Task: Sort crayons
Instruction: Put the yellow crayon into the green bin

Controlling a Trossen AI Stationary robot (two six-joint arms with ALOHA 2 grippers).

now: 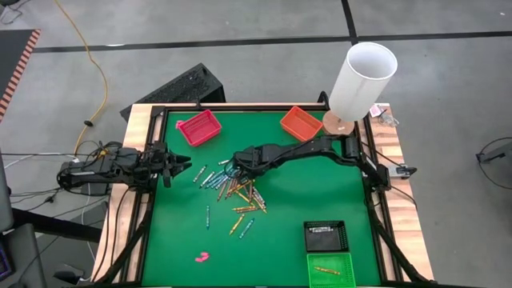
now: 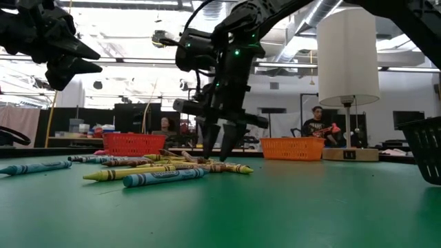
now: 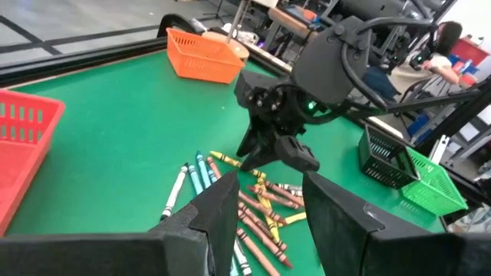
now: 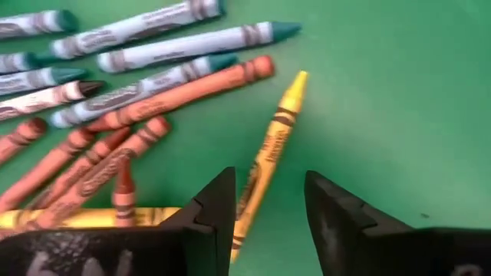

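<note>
- Right gripper [image 4: 265, 211], jaws spread, hovers over the crayons [image 1: 236, 192]; one yellow crayon [image 4: 270, 149] lies between them
- Descend straight; pinch it alone

The crayons [image 1: 234, 190] are lying as a loose heap mid-table, with the right gripper [image 1: 230, 170] hanging over the heap's upper edge, fingers spread, blocking access from that side. The left gripper [image 1: 186, 170] is waiting open at the table's left edge, with bare green mat lying between it and the heap. 2 baskets, the red basket [image 1: 198, 128] and the orange basket [image 1: 301, 122], are lining the far edge; the black basket [image 1: 326, 236], the green basket [image 1: 330, 270] and a pink lump [image 1: 202, 257] are occupying the near side. The white cylinder [image 1: 362, 80] is standing tall at the far right corner.
</note>
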